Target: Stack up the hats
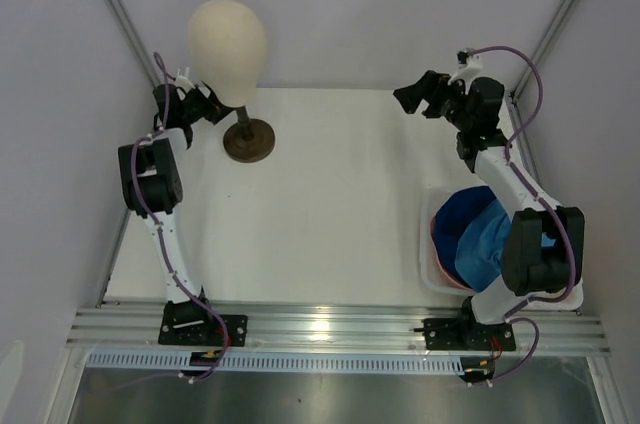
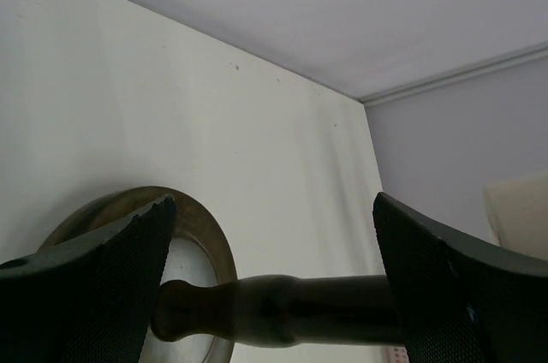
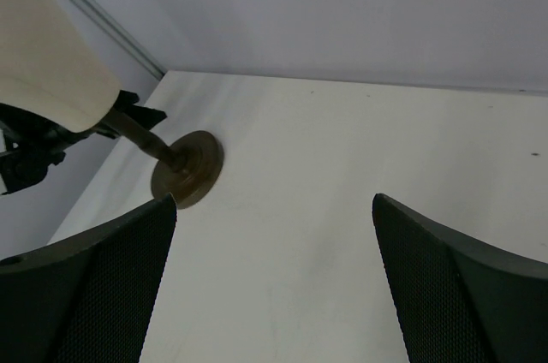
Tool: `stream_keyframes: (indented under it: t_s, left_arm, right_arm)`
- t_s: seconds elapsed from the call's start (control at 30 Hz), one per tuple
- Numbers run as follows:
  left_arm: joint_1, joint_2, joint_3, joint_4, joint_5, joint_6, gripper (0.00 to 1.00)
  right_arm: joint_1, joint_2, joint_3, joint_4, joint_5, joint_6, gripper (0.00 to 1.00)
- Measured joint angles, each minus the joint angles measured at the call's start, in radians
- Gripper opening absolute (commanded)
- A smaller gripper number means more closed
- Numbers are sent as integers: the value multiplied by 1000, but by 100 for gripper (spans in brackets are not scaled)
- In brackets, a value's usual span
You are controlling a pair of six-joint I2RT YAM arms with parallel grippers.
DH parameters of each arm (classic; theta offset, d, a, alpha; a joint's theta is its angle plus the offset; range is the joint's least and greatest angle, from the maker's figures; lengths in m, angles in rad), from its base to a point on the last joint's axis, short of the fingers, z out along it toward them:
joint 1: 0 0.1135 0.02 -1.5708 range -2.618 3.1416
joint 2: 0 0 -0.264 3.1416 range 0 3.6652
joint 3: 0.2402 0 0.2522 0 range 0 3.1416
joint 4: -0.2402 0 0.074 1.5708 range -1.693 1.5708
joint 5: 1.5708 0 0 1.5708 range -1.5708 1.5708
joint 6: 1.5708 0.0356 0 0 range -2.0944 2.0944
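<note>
The hats lie piled in a white basket at the right, partly under my right arm. A darker blue hat and a lighter blue hat show, with a pink edge under them. The yellow hat is hidden. My left gripper is open at the far left, beside the stem of the mannequin head. In the left wrist view the dark stem runs across between the open gripper's jaws. My right gripper is open and empty above the far right of the table, also in its wrist view.
The cream mannequin head stands on a dark round base at the far left; both show in the right wrist view, head and base. Grey walls close in the far side and both sides. A metal rail runs along the near edge.
</note>
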Motion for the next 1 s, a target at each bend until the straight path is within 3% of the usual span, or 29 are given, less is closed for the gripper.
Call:
stream_keyframes:
  t_s: [0.3, 0.57, 0.77, 1.0]
  left_arm:
    - [-117, 16, 61, -95, 82, 16, 99]
    - [-188, 15, -39, 15, 124, -31, 99]
    - [-236, -47, -251, 135, 118, -65, 99]
    - [-283, -104, -459, 413, 124, -201, 99]
  right_arm:
    - [98, 220, 105, 97, -71, 142, 99]
    - [115, 236, 105, 152, -84, 215, 99]
    - [140, 236, 100, 170, -63, 236, 99]
    - [208, 235, 73, 170, -43, 240, 99]
